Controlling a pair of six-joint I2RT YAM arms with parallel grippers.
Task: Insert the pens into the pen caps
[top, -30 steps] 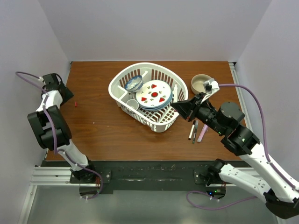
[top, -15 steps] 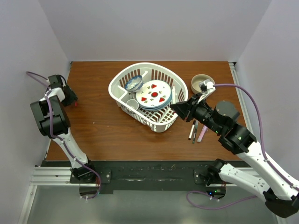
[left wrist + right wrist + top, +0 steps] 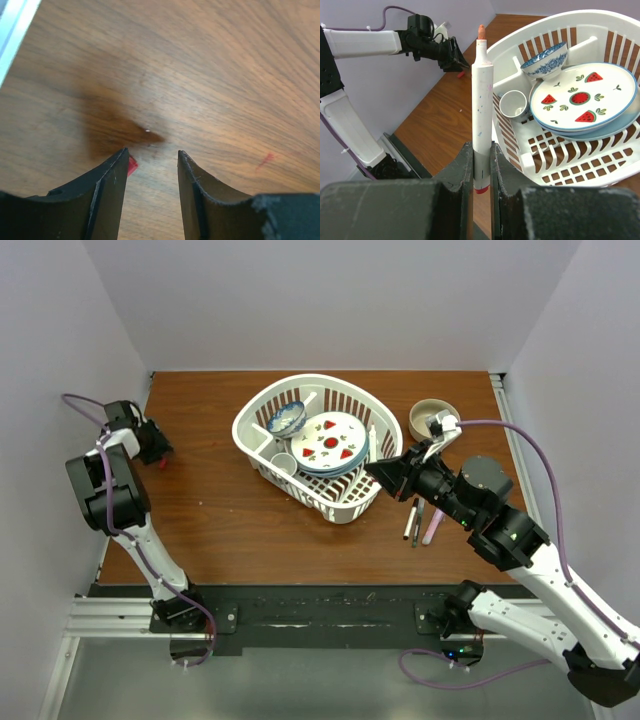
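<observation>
My right gripper is shut on a white-barrelled pen, which points away from the wrist with its bare reddish tip outward. In the top view that gripper hovers at the basket's right side. Three more pens lie together on the table below it: one white, one dark, one lilac. My left gripper is open, low over the wood at the far left. A red pen cap peeks out beside its left fingertip, mostly hidden. From above, the left gripper sits just over that cap.
A white basket in the middle holds a watermelon plate, a blue bowl and a small cup. A tan bowl stands behind my right wrist. The table's left edge runs close by my left gripper.
My left arm has folded and brought its gripper toward the red cap. The right gripper has barely moved with the pen still in it.
</observation>
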